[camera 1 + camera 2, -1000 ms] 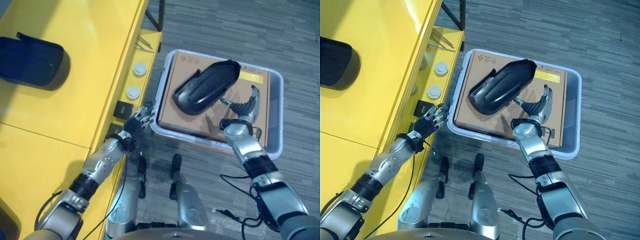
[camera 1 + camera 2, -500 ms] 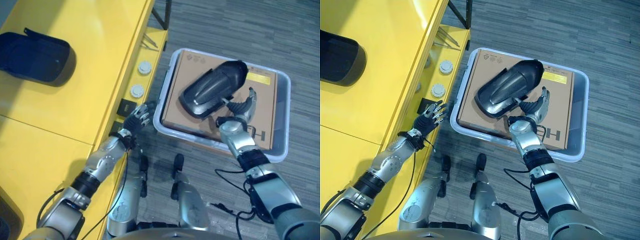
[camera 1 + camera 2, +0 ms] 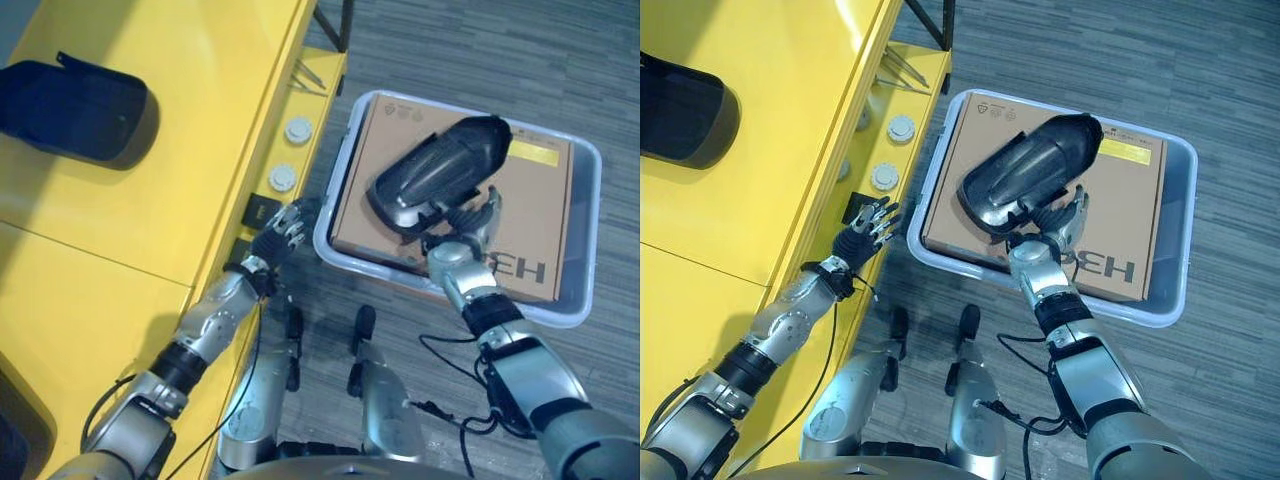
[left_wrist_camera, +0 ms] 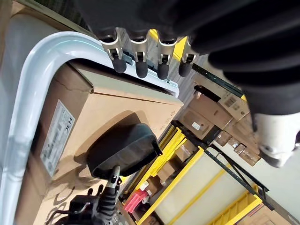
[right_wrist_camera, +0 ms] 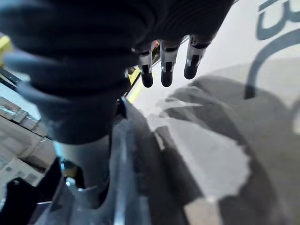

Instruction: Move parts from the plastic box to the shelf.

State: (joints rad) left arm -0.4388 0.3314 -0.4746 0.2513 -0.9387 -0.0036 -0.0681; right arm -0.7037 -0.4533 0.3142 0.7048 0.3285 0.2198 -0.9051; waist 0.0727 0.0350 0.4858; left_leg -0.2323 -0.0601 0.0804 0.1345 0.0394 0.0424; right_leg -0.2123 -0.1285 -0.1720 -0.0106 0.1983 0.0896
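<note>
Right hand [image 3: 1058,226] moved against black part [image 3: 1025,181] | fingers straight | left hand [image 3: 868,228] relaxed

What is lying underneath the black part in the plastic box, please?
The black part rests on a flat cardboard box that nearly fills the plastic box. Whatever lies beneath the cardboard is covered.

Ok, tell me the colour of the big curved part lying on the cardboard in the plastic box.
Glossy black; the curved part shows best in the right eye view.
</note>
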